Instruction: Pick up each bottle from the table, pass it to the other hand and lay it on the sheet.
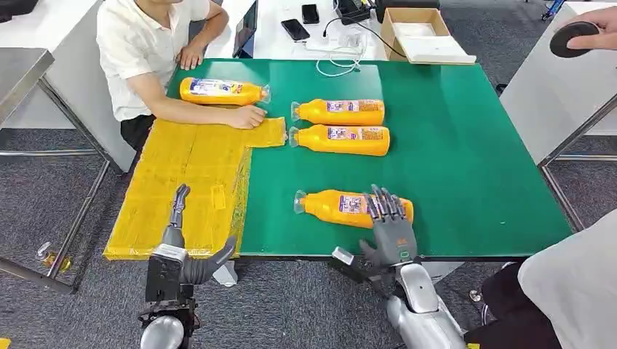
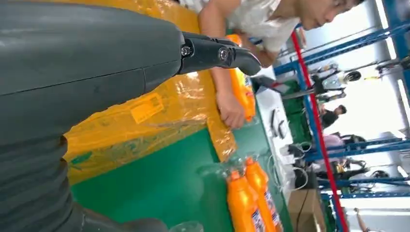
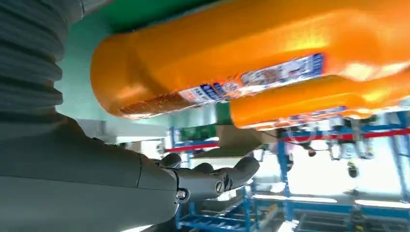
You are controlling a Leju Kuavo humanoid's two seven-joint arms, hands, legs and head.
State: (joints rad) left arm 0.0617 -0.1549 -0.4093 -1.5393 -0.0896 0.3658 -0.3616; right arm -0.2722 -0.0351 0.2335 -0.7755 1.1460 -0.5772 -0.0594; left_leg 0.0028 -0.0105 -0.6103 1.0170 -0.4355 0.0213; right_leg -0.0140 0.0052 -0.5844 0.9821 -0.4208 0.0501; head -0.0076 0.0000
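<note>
Four orange bottles lie on the green table [image 1: 466, 160]. The nearest bottle [image 1: 335, 206] lies on its side by the front edge, also close up in the right wrist view [image 3: 241, 53]. My right hand [image 1: 391, 229] reaches over its base end with fingers stretched out; the thumb [image 3: 212, 179] stays apart from the bottle. Two bottles [image 1: 342, 111] [image 1: 342, 139] lie side by side mid-table. A fourth bottle [image 1: 218, 91] lies just beyond the far edge of the yellow sheet [image 1: 189, 167]. My left hand [image 1: 182, 243] hovers open and empty over the sheet's near edge.
A seated person rests a hand [image 1: 247, 116] on the sheet's far corner. A second person's hand at the right holds a black disc [image 1: 575, 36], and someone stands at the lower right [image 1: 575, 291]. A cardboard box [image 1: 422, 33], phones and cables lie beyond the green table.
</note>
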